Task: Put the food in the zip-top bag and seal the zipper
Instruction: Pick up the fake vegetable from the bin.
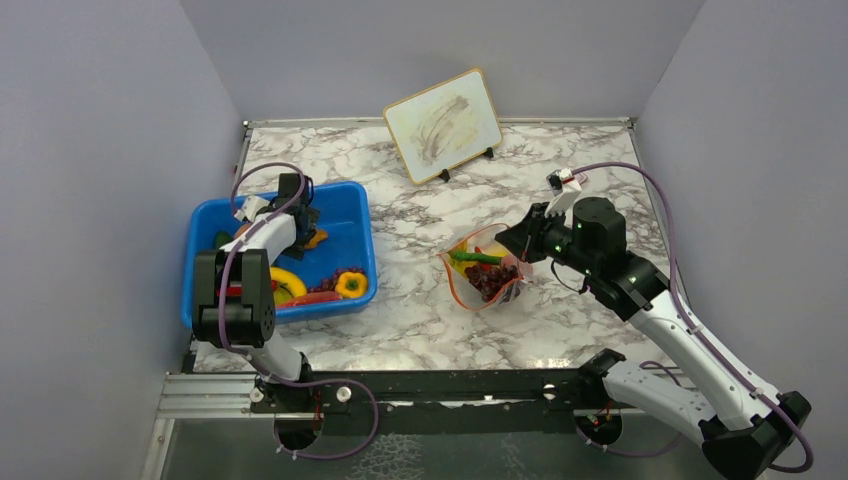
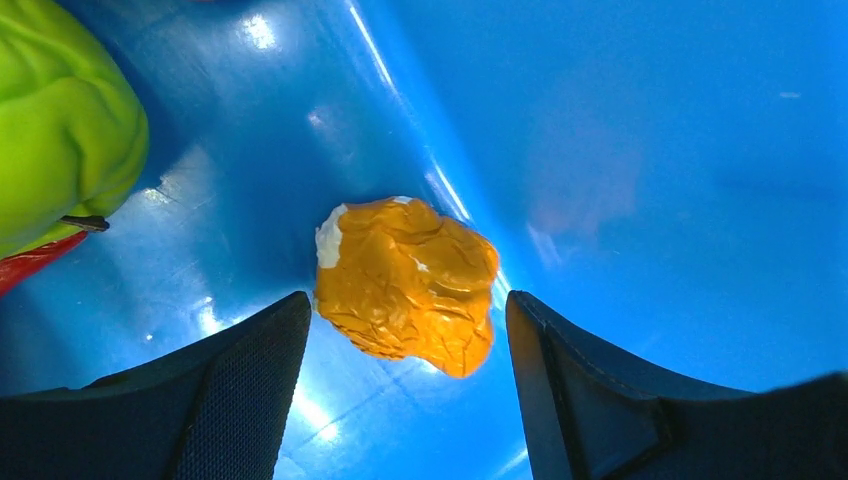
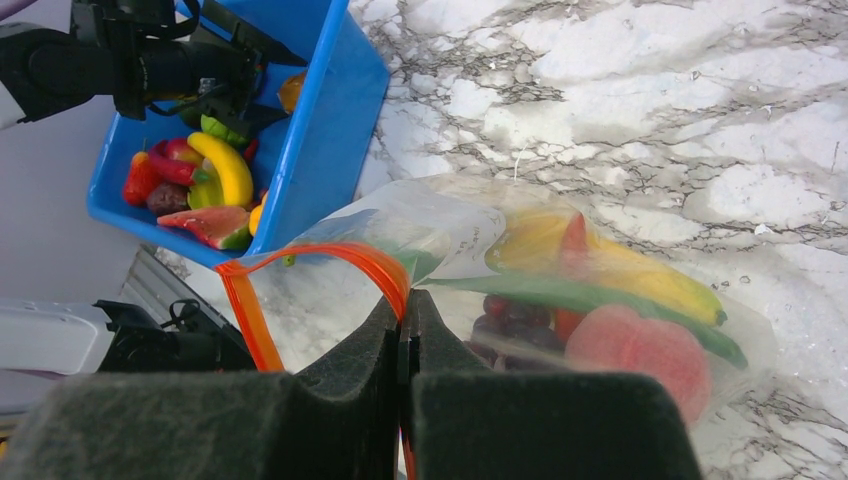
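Note:
The clear zip-top bag (image 1: 487, 274) lies mid-table with its orange-red zipper (image 3: 345, 256) gaping open. It holds a banana, purple grapes, a green piece and a peach piece (image 3: 640, 345). My right gripper (image 3: 405, 310) is shut on the bag's zipper edge and holds the mouth up; it shows in the top view (image 1: 512, 240) too. My left gripper (image 2: 405, 330) is open inside the blue bin (image 1: 352, 205), its fingers either side of a crinkled orange food piece (image 2: 405, 280), not touching it. It shows in the top view (image 1: 303, 222) as well.
The bin also holds a yellow-green piece (image 2: 60, 130), a banana (image 3: 225, 165), a watermelon slice (image 3: 210, 225), a yellow pepper (image 1: 351, 285) and red pieces. A framed board (image 1: 443, 125) leans at the back. Grey walls close in three sides.

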Controlling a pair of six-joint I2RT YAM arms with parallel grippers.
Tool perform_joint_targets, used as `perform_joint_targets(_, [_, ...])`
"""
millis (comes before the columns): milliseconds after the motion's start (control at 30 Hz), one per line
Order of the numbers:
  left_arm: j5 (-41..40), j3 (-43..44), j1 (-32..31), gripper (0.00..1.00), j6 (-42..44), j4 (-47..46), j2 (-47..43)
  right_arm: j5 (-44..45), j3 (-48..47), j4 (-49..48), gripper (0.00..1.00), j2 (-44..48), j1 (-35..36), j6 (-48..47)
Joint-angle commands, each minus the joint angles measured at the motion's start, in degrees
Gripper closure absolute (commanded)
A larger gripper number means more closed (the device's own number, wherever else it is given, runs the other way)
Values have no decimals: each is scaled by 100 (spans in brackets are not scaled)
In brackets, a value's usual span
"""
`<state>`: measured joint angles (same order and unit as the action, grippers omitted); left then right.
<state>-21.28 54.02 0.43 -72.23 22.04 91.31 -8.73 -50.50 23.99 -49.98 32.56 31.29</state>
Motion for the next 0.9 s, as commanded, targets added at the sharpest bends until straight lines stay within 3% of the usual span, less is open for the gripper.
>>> perform_joint_targets(0, [96,113,29,27,-133,209,413,13,-133,-268,99,125,14,63])
perform_joint_targets(233, [223,205,28,28,-226,583,851,51,-143,-245,99,150,12,42])
perform_joint_targets(367, [146,221,23,42,-148,629,772,30,-137,-261,99,135,9,57])
perform_joint_targets(667, [-37,112,28,54,75,722,363,3,-118,-301,99,128,14,105])
perform_joint_targets(867, [51,-19,27,77,127,757,191,3,-90,-315,99,155,9,123])
